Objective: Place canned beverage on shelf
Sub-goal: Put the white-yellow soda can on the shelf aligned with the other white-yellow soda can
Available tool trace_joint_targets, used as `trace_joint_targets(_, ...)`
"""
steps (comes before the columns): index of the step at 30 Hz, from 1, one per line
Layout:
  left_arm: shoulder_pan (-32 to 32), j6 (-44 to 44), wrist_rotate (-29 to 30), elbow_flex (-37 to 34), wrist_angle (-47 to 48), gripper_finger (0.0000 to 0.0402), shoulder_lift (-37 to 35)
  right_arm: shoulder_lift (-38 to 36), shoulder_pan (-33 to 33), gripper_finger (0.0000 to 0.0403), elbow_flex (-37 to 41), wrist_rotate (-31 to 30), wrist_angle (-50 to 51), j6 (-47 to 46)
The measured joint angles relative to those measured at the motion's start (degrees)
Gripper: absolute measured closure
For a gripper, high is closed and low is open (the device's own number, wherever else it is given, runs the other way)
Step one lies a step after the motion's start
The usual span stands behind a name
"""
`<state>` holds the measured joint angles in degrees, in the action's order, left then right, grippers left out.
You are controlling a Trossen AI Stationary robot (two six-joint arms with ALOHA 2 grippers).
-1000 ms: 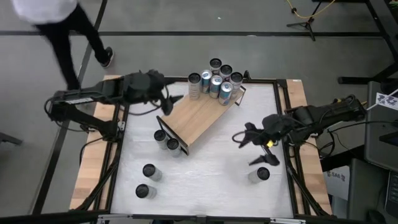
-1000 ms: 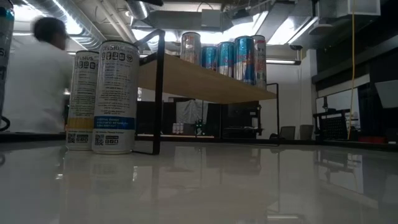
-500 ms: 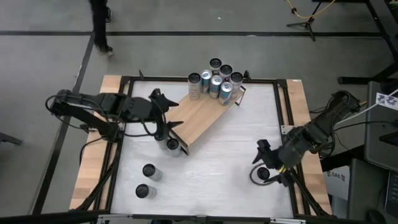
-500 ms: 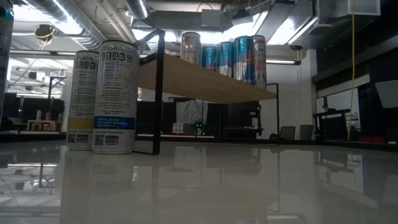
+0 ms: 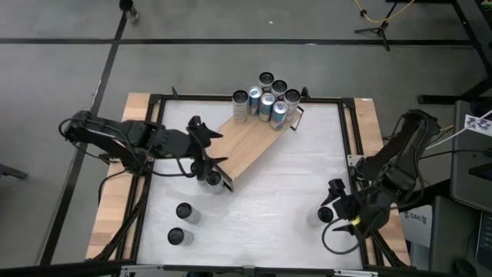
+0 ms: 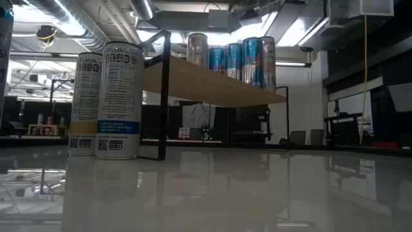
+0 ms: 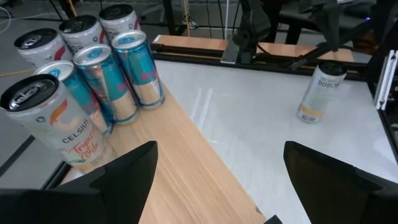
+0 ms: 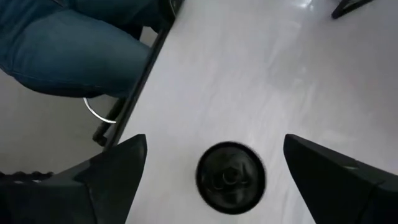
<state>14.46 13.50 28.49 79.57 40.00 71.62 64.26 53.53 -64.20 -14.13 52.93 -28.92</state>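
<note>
Hovering over a lone can [image 8: 231, 177] near the table's right edge, my right gripper [image 5: 336, 211] has its fingers spread wide, holding nothing. My left gripper [image 5: 209, 148], also wide and empty, sits above the near end of the shelf [image 5: 250, 146], over two cans [image 5: 214, 180] beside that end. I see seven cans [image 7: 93, 74] grouped on the shelf's far end.

The white counter [image 5: 277, 192] has a black frame [image 5: 250, 98] around its edge. Grey floor [image 5: 192, 69] lies all around it. A yellow cable [image 5: 377, 11] lies on the floor past the far right corner. Someone in blue jeans [image 8: 68, 53] is beside the counter.
</note>
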Motion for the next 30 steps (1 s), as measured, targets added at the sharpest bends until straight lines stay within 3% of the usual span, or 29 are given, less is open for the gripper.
trace_joint_targets(22, -0.04, -0.04, 1.0, 0.0, 0.07, 0.0059, 1.61, 9.1, 0.84, 0.0029, 0.09, -1.81, 6.09, -1.51)
trace_joint_targets(30, -0.04, -0.04, 1.02, 0.0, 0.07, 0.0059, 1.61, 10.37, 0.84, 0.0029, 0.11, -1.33, 9.62, -7.33)
